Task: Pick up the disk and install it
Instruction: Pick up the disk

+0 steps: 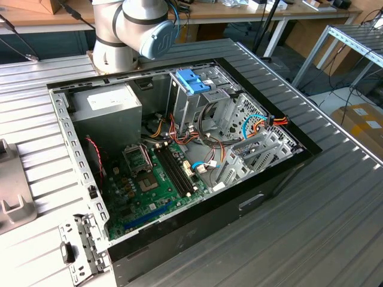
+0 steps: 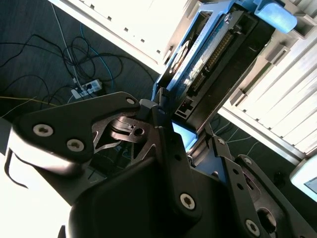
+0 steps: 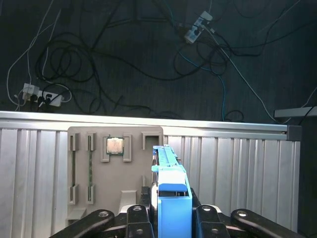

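Currently, open case [image 1: 197, 230] on the desk [image 1: 335, 227]: power supply [image 1: 108, 107] at the exterior view's left with the arm [image 1: 131, 30] behind it, motherboard [image 1: 149, 185] mid, blue-latched cage [image 1: 185, 101] toward the right. End effector [image 3: 171, 210] clamps the disk [image 3: 171, 171] edge-on between its fingers in both wrist views, held over the desk beside a grey tray [image 3: 99, 173] carrying a chip [image 3: 115, 145]; cabled floor [image 3: 124, 59] beyond.

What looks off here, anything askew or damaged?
Nothing looks damaged or spilled. The gripper is shut on the disk, held on edge above the grey parts tray. One metal bracket lies on the table by a corner of the computer case, at the exterior view's lower left; cables inside lie loose.
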